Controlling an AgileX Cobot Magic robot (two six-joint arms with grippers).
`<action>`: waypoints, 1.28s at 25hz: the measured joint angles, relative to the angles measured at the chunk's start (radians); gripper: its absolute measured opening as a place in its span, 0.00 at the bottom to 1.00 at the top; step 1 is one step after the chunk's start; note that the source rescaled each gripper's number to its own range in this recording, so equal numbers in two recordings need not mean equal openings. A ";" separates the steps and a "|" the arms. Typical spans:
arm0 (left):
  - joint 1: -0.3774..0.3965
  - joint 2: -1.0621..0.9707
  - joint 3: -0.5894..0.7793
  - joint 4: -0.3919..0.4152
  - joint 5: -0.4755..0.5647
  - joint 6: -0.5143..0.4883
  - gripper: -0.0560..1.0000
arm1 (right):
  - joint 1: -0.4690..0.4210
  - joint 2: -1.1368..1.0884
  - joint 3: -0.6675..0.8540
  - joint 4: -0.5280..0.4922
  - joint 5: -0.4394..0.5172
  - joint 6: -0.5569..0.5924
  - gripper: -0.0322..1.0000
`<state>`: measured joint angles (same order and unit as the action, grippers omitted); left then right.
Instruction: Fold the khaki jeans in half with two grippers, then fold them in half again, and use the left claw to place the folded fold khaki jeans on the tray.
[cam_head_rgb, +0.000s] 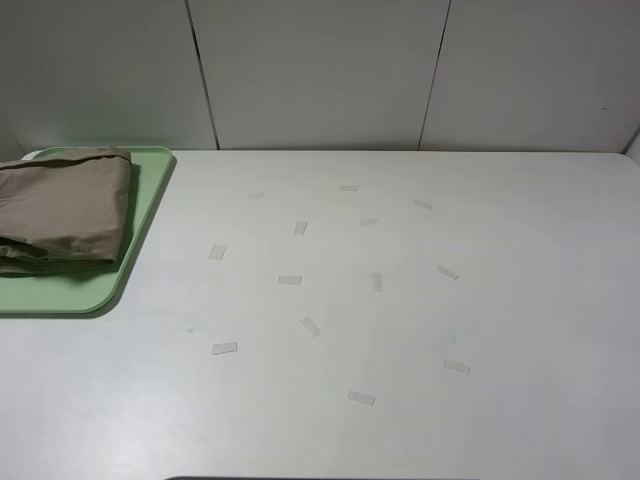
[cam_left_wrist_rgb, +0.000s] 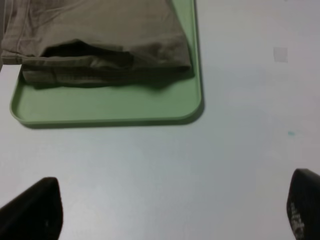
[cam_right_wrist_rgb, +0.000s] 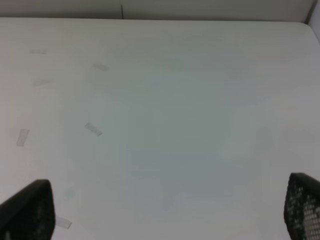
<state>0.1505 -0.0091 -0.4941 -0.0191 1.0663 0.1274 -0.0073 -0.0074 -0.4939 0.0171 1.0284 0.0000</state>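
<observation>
On the pale green tray (cam_left_wrist_rgb: 107, 107) at the table's far left corner lie the folded khaki jeans (cam_left_wrist_rgb: 95, 45), soft, light, apparently best pinched at the thick folded edge; left tool (cam_left_wrist_rgb: 175, 210) and right tool (cam_right_wrist_rgb: 170, 210) both stand open, empty.

Lighting: even, soft, diffuse overhead. Table (cam_head_rgb: 420, 330): pale, slightly washed out. Shadows: thin, dark, under tray (cam_left_wrist_rgb: 105, 107) edge and jeans (cam_left_wrist_rgb: 100, 45) fold. Focus: both wrist views soft; tool fingertips (cam_left_wrist_rgb: 35, 210) blurred.
</observation>
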 joint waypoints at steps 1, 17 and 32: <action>0.000 0.000 0.000 0.000 0.000 0.000 0.89 | 0.000 0.000 0.000 0.000 0.000 0.000 1.00; -0.171 0.000 0.000 0.007 0.000 0.000 0.88 | 0.000 0.000 0.000 0.000 0.000 0.000 1.00; -0.171 0.000 0.000 0.008 0.000 0.000 0.88 | 0.000 0.000 0.000 0.000 0.000 0.000 1.00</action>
<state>-0.0209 -0.0091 -0.4941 -0.0112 1.0661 0.1274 -0.0073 -0.0074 -0.4939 0.0171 1.0284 0.0000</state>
